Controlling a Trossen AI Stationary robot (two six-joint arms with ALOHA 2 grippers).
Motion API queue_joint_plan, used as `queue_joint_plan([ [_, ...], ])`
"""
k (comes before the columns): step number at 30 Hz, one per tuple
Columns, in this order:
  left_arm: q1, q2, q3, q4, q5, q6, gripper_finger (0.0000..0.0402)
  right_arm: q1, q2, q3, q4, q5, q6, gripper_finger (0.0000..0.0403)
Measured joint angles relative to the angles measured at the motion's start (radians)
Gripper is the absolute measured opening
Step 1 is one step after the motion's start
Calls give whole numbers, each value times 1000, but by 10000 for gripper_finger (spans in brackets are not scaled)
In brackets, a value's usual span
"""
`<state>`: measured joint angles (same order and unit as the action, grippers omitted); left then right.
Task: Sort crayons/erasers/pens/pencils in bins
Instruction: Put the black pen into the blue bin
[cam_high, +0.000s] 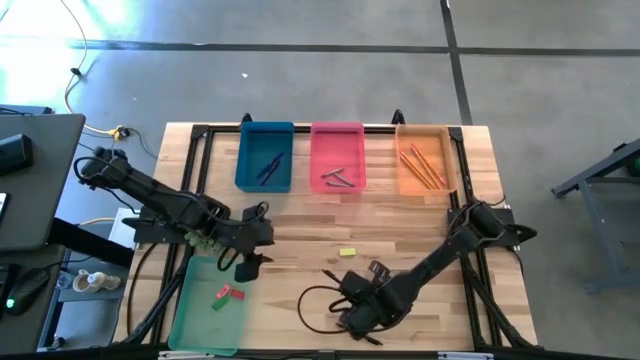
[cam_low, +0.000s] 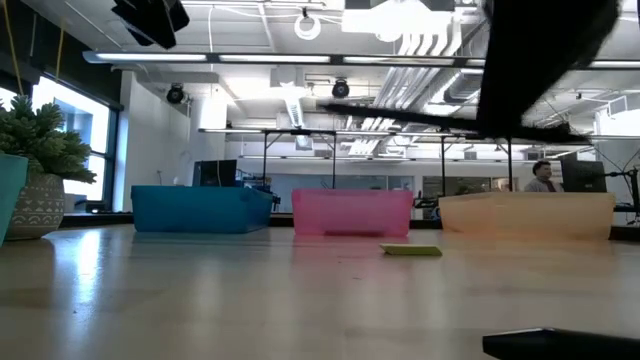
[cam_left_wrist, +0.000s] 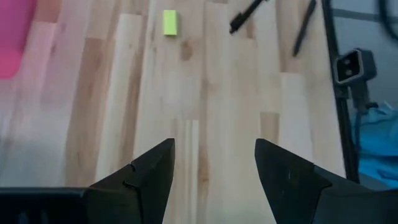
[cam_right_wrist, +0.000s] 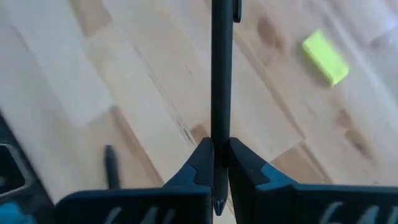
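the right gripper (cam_right_wrist: 215, 163) sits low over the near middle of the desk (cam_high: 300, 235), its fingers (cam_right_wrist: 249, 171) clamped on a black pen (cam_right_wrist: 221, 74) that runs straight out ahead between them. in the right wrist view a yellow eraser (cam_right_wrist: 325, 58) lies on the wood just beyond the pen, and a second dark pen (cam_right_wrist: 111, 165) lies apart on the other side.

the left gripper (cam_left_wrist: 214, 165) hangs above the desk just beside the near-left green bin (cam_high: 195, 315), its fingers (cam_left_wrist: 152, 171) half open with nothing between them. ahead of it in its own wrist view lies the same yellow eraser, with two dark pens (cam_left_wrist: 249, 14) farther on.

from above, the green bin holds a pink eraser, a red eraser and a green eraser (cam_high: 217, 302), lying close together. the yellow one rests on bare wood near the centre of the desk, between the two arms. along the far edge stand three bins side by side: the blue bin (cam_high: 265, 180) with dark pens (cam_high: 270, 166) in it, the pink bin (cam_high: 337, 135) with grey crayons (cam_high: 337, 179), and the orange bin (cam_high: 425, 135) with orange pencils (cam_high: 422, 166).

in the low view the three far bins line up across the desk with the yellow eraser in front of the pink one.
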<state>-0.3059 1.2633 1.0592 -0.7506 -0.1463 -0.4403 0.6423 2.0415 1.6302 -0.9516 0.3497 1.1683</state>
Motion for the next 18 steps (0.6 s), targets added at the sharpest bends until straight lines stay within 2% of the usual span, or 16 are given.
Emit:
queue_joint_plan([
  [12,-65,0,0,205,-23,-2,209,34,-3,280,-172,253,-75,3],
  [18,-77,0,0,319,-49,6,209,34,-3,378,-177,379,-136,3],
])
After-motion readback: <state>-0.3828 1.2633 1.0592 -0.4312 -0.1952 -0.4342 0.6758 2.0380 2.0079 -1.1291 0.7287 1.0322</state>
